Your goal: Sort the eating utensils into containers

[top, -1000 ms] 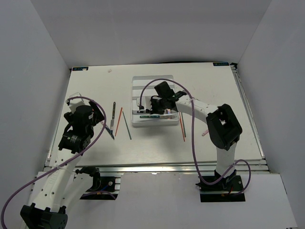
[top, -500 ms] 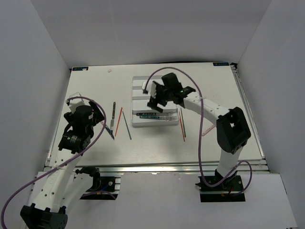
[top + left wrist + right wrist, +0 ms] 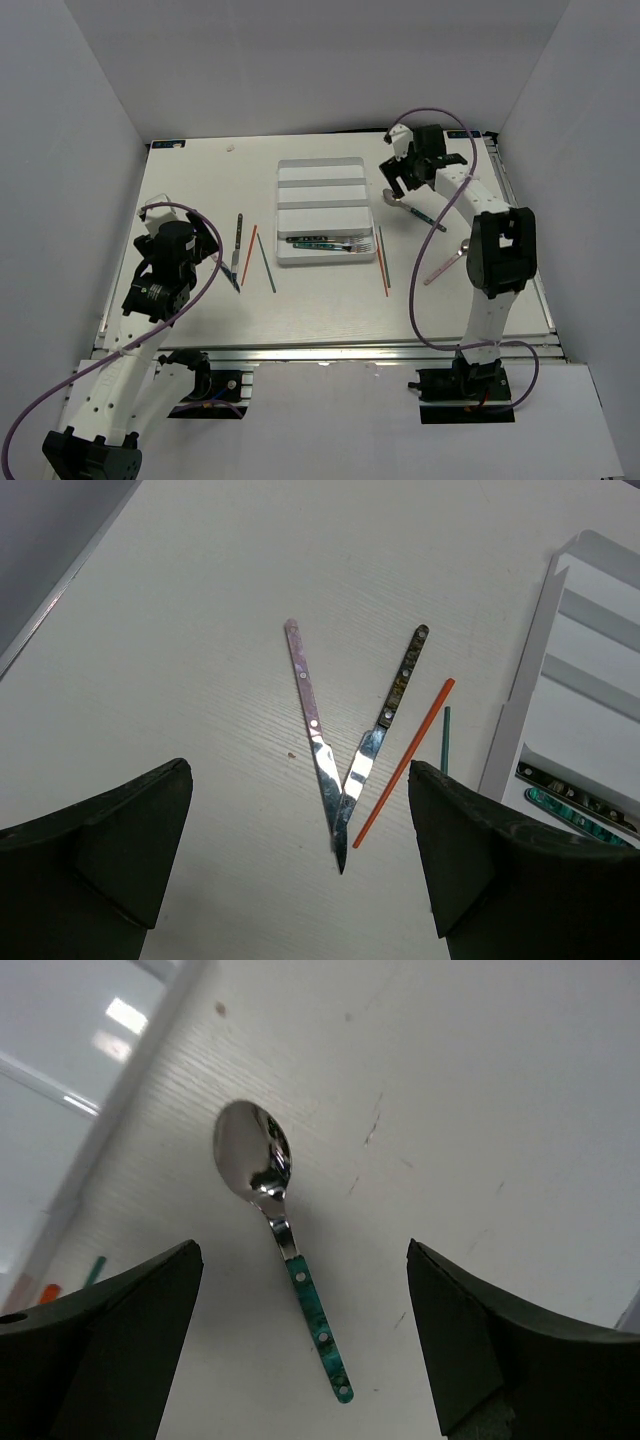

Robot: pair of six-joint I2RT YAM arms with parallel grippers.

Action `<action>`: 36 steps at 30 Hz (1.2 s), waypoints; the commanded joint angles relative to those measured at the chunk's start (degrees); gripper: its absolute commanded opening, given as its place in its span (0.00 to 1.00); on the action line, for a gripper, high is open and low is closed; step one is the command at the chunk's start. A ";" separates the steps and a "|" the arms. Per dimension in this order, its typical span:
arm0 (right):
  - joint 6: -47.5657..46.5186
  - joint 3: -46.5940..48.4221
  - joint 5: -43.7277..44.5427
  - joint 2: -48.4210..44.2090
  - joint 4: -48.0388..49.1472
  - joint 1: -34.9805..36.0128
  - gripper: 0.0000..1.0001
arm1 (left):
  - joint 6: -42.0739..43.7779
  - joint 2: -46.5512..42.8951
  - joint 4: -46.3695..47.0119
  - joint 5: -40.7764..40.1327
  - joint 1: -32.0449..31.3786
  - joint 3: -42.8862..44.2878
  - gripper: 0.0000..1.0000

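Observation:
The white tray (image 3: 320, 168) of containers lies mid-table; its nearest compartment holds forks (image 3: 335, 241). My right gripper (image 3: 399, 184) hovers open above a green-handled spoon (image 3: 415, 211), which lies flat between the fingers (image 3: 120, 1350) in the right wrist view (image 3: 300, 1260). My left gripper (image 3: 212, 252) stands open over two knives lying in a V: a pink-handled one (image 3: 308, 710) and a dark-handled one (image 3: 392, 700). An orange chopstick (image 3: 405, 760) and a green one (image 3: 446, 738) lie beside them. Nothing is held.
A pink-handled spoon (image 3: 445, 263) lies at the right. Two more chopsticks (image 3: 383, 262) rest along the tray's right side. The tray's edge (image 3: 525, 680) shows at the right of the left wrist view. Grey walls enclose the table.
My right gripper opened over the tray's nearest compartment, leaving a fork there, then swung to the back right above the green-handled spoon. The left arm has not moved.

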 commanded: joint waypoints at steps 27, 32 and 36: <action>8.42 2.51 1.57 14.29 -10.62 -5.69 0.00 | 0.49 0.37 0.55 1.45 -0.40 0.07 0.98; 9.57 2.61 -5.28 6.92 -8.36 -5.34 0.00 | 0.40 -0.15 0.55 1.10 -0.40 -0.01 0.98; 4.57 1.38 -11.06 0.06 -6.15 -2.01 0.00 | 0.40 0.19 0.47 1.10 -0.48 0.07 0.98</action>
